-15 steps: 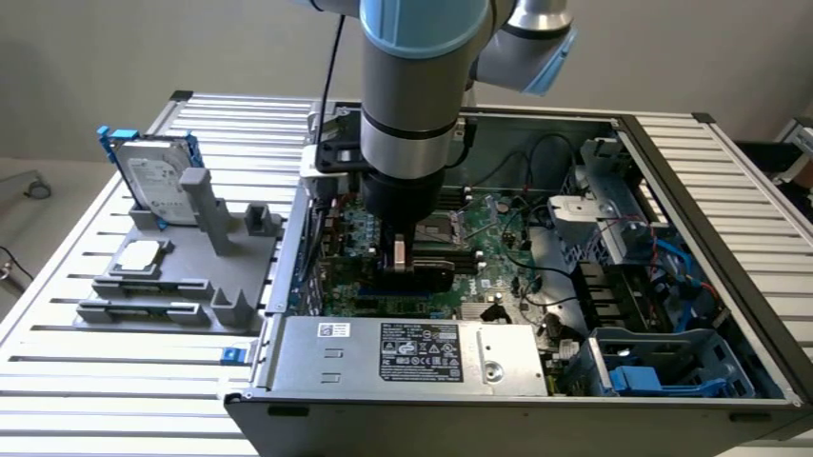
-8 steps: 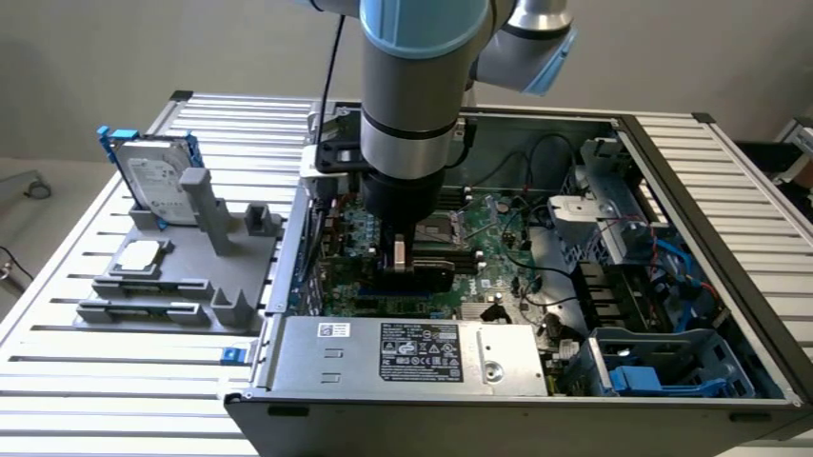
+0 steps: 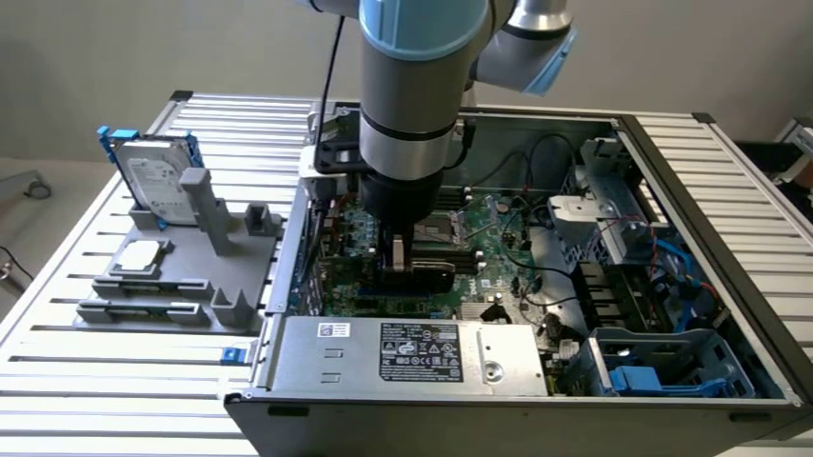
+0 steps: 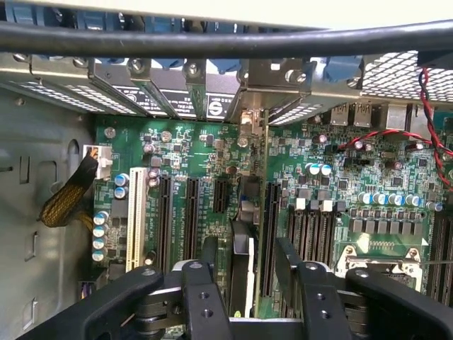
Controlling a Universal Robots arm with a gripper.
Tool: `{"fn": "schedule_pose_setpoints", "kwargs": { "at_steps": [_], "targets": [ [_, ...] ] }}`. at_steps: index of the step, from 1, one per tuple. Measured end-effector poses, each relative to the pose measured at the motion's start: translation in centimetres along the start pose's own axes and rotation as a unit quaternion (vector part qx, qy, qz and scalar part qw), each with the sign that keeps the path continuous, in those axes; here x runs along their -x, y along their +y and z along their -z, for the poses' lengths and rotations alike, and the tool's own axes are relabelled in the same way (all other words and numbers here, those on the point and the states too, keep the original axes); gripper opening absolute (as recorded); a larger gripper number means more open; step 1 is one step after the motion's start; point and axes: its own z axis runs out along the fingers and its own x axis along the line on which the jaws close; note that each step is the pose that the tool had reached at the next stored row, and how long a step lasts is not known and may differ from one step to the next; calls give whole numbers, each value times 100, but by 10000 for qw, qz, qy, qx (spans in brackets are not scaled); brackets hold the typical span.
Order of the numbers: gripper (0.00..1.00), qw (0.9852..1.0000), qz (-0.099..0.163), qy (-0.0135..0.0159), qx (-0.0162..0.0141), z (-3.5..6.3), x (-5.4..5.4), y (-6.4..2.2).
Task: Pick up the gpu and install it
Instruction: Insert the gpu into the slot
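My fingers (image 4: 204, 287) stand wide, one on each side of the gpu (image 4: 241, 265). A strip of green board shows between each of them and the card, so I grip nothing. The gpu stands upright on its edge on the motherboard (image 4: 340, 163), in line with the long black expansion slots (image 4: 191, 212) just beside it. I cannot tell whether it sits fully home. Its silver end bracket (image 4: 252, 124) reaches the rear wall of the case, in the row of slot covers (image 4: 152, 95). Past the black slots lies one white slot (image 4: 136, 212), and beyond that a yellow braided cable (image 4: 67, 202) curves to a white plug. On the card's other side sits the metal-framed processor socket (image 4: 386, 265), with red wires (image 4: 433, 127) running near the board's edge. In the exterior view my arm (image 3: 413, 86) comes straight down into the open computer case (image 3: 692, 190), and the card's black shroud shows just under my wrist, near the middle of the board. From there the silver power supply (image 3: 406, 354) lies at six o'clock and a blue drive cage (image 3: 661, 371) at four o'clock. At nine o'clock, outside the case on the slatted desk (image 3: 76, 381), a gray holder (image 3: 242, 305) carries a small square processor chip (image 3: 140, 255) lying flat. At ten o'clock on the same holder, a hard drive (image 3: 155, 176) stands upright in its blue frame.
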Motion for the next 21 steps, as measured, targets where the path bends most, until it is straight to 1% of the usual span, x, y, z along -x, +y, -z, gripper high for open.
{"fn": "schedule_pose_setpoints", "kwargs": {
  "at_steps": [2,8,14,15,16,17,20,21],
  "targets": [
    [46,10000,0,0,2,27,1,2],
    [46,10000,0,-3,8,205,14,9],
    [46,10000,-1,-4,23,329,22,6],
    [44,10000,-1,-4,26,349,23,5],
    [37,10000,-1,-3,29,366,24,4],
    [37,10000,-2,-4,30,376,25,3],
    [19,10000,-1,-6,30,380,25,0],
    [19,10000,-2,-4,31,381,25,-1]
  ]
}}
